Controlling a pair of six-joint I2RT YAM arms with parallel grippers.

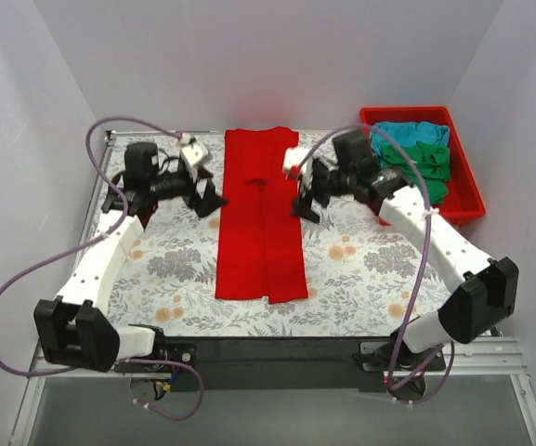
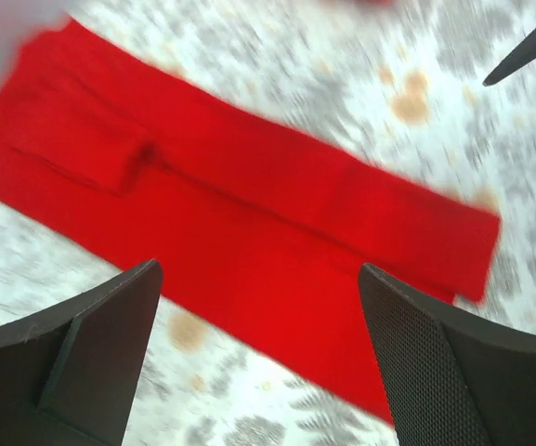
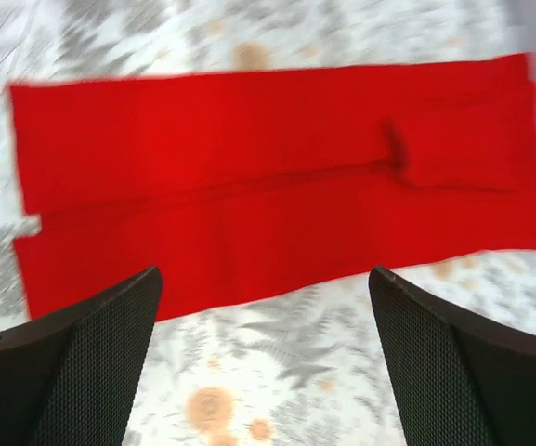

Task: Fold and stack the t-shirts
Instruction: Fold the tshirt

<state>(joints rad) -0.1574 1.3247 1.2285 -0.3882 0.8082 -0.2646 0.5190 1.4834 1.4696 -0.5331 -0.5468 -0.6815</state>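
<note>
The red t-shirt point(image 1: 261, 218) lies flat in the middle of the table, folded lengthwise into a long strip with both sides turned in. It also shows in the left wrist view point(image 2: 230, 204) and the right wrist view point(image 3: 268, 177). My left gripper point(image 1: 209, 197) hovers open and empty just left of the strip's upper half. My right gripper point(image 1: 303, 200) hovers open and empty just right of it. The dark green t-shirt point(image 1: 425, 167) and the turquoise t-shirt point(image 1: 411, 133) lie crumpled in the red tray point(image 1: 467, 195).
The table carries a floral cloth point(image 1: 165, 269). The red plastic tray stands at the back right corner. White walls close in the back and both sides.
</note>
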